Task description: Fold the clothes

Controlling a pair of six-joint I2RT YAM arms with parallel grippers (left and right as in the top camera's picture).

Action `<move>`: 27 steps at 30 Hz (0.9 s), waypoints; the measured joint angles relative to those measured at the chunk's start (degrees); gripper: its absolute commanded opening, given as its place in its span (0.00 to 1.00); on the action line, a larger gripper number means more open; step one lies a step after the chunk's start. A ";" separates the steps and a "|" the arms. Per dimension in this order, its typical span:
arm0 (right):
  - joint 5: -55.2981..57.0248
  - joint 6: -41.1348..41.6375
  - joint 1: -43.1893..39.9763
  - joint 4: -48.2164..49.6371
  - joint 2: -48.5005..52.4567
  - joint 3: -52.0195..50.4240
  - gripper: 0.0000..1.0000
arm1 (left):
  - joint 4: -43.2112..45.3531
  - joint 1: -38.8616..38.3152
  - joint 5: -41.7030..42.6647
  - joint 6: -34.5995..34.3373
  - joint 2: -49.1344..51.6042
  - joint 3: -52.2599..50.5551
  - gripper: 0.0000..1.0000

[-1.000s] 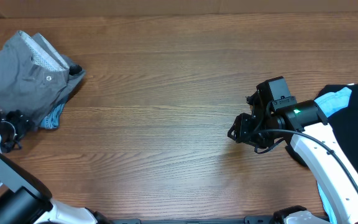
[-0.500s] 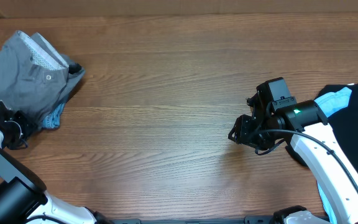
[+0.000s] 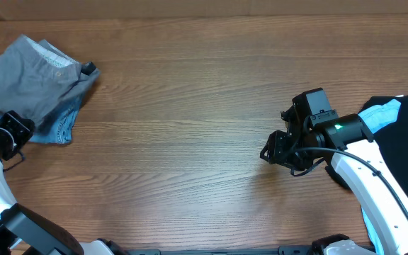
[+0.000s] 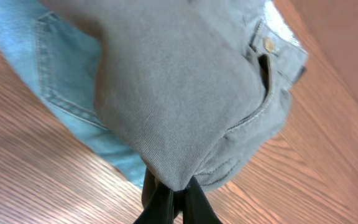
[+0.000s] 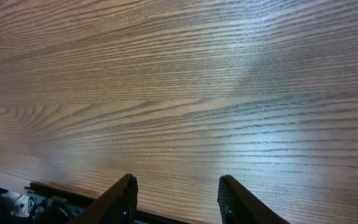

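L gripper (image 4: 174, 190) pinched shut on an edge of grey shorts (image 3: 37, 81), which lie at the table's (image 3: 190, 106) far-left corner over light-blue denim (image 3: 61, 129). R gripper (image 5: 178, 196): jaws apart, empty, above table's right-centre.

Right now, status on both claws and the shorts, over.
Left claw shut on edge of grey shorts. Right claw open, empty, above table. Light-blue denim lies under the shorts.
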 measured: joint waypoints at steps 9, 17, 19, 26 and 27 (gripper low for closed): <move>0.00 -0.04 0.02 0.17 0.00 0.00 0.46 | -7.06 -7.50 -4.20 -1.38 2.73 0.00 0.36; -0.02 -0.04 0.02 0.24 0.00 0.00 0.47 | -12.39 -8.59 -6.16 -1.22 2.47 3.32 0.19; -0.02 0.00 0.02 0.66 0.00 0.00 0.47 | -12.46 -8.37 -6.60 -1.38 0.50 6.01 0.04; 0.00 -0.02 0.02 1.20 0.00 0.00 0.47 | 0.26 -8.31 -13.70 -1.03 -7.04 12.26 0.04; -0.02 -0.04 0.02 1.29 0.00 0.00 0.47 | 2.60 -8.31 -15.04 -0.98 -6.45 11.96 0.04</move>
